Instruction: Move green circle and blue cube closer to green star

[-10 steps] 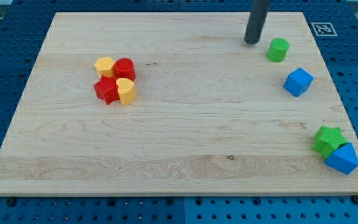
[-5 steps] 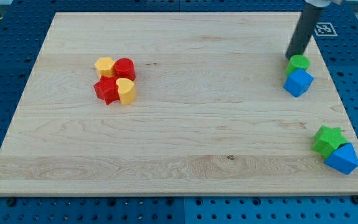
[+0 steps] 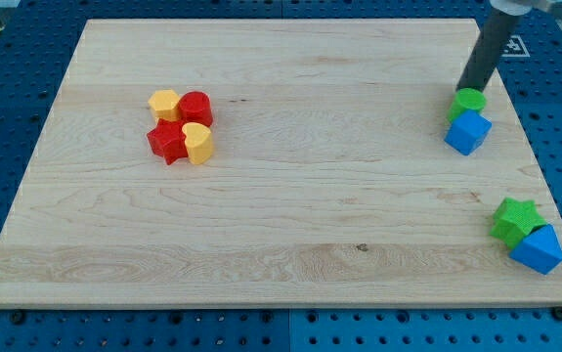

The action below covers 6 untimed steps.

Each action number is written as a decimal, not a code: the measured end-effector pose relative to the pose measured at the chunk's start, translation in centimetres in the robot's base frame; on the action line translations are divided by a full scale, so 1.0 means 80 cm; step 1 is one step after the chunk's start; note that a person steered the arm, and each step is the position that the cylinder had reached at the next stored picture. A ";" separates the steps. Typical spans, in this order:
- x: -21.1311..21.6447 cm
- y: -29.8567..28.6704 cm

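Observation:
The green circle [image 3: 469, 101] lies near the board's right edge, touching the blue cube [image 3: 468, 131] just below it. My tip [image 3: 470, 89] is at the green circle's top edge, right against it. The green star [image 3: 513, 219] sits at the view's lower right, touching another blue block [image 3: 538, 249] at its lower right side. The circle and cube are well above the star.
A cluster of a yellow block [image 3: 164, 104], a red circle [image 3: 195, 108], a red star [image 3: 167, 141] and a yellow block [image 3: 197, 143] lies at the view's left. A marker tag [image 3: 508, 45] is at the board's top right corner.
My tip moved right and down from left of the green circle to above it. The green circle slid down and right until it touched the blue cube.

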State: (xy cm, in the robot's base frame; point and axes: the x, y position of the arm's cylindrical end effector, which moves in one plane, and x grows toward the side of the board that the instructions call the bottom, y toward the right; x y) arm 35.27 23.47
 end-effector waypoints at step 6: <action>0.070 -0.022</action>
State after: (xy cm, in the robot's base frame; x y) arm 40.85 21.75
